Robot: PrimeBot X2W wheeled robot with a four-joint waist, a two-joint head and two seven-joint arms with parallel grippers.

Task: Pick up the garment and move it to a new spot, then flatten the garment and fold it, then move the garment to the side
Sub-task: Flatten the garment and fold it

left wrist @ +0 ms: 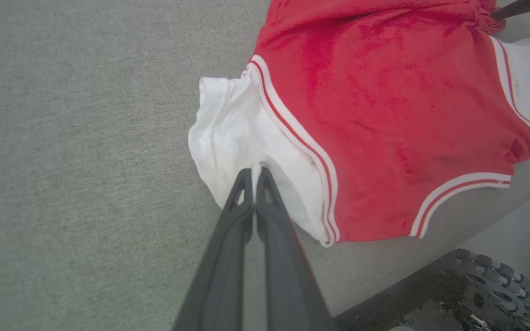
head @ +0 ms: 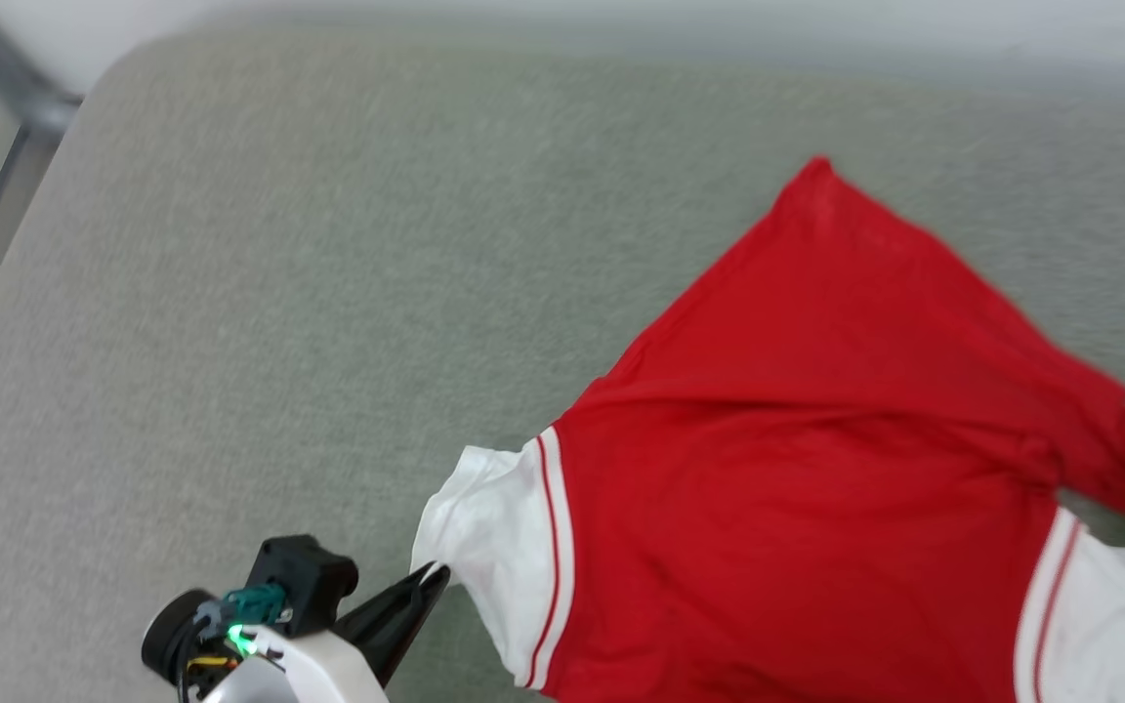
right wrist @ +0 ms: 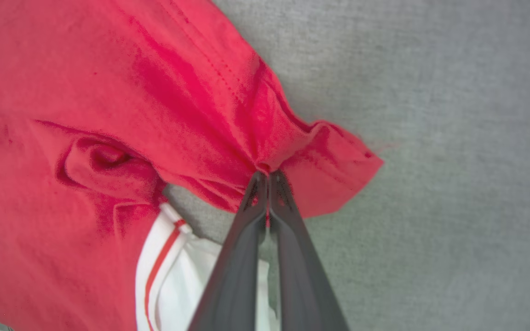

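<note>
The garment [head: 816, 469] lies red side up on the grey fabric surface [head: 328, 293]. It occupies the near right portion, and one red corner points toward the far edge. No lettering is visible on the exposed face. The cloth is partly spread, with wrinkles and a bunched fold near the right side.

The left gripper [left wrist: 256, 172] has its jaws pressed together, pinching the edge of the white sleeve [left wrist: 237, 133] nearest the surface's left side. The right gripper [right wrist: 268, 174] has its jaws pressed together on a gathered red hem corner [right wrist: 320, 151].

Status, as judged: the garment is held at two points, consistent with relocating or stretching it flat. Flattening is incomplete. Folding and the final move to the side are not yet done.
</note>
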